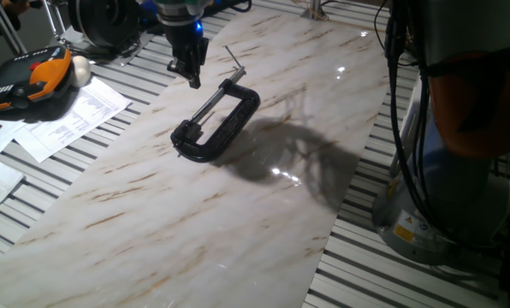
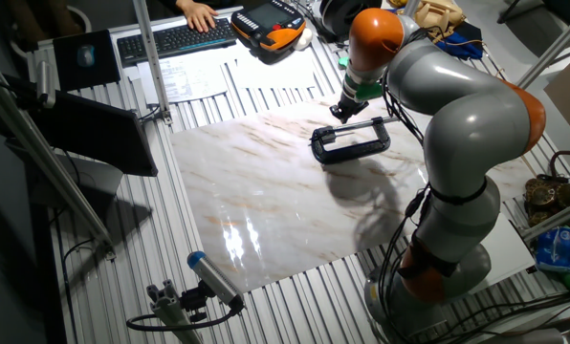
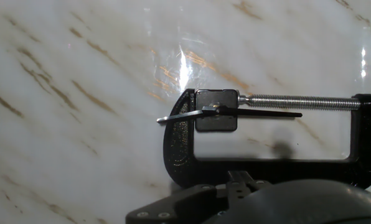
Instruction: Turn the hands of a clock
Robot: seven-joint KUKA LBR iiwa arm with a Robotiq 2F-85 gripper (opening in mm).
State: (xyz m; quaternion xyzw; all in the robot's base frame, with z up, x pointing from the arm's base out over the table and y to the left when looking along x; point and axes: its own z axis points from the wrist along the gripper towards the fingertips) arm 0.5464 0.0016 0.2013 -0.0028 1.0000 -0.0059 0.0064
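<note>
Black clamp (image 3: 185, 158), silver threaded rod (image 3: 300, 101), thin dark pin (image 3: 235, 112). Slab (image 1: 152, 214) white marble with tan-brown veins, glossy glare. Arm (image 2: 457, 105) grey with orange joints. Gripper (image 1: 189, 68) black. Pendant (image 1: 41, 79) orange-black.

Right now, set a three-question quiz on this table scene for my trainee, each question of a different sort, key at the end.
1. True or false: the gripper is clamped on the clock.
2. Multiple choice: the clock lies on A) a marble-patterned board, B) a stack of papers, C) a keyboard.
3. Fill in: in the hand view, the hands run nearly parallel to the silver ____ rod.

Key
1. False: it hangs above the board beside the clock, touching nothing that shows.
2. A
3. screw
</note>
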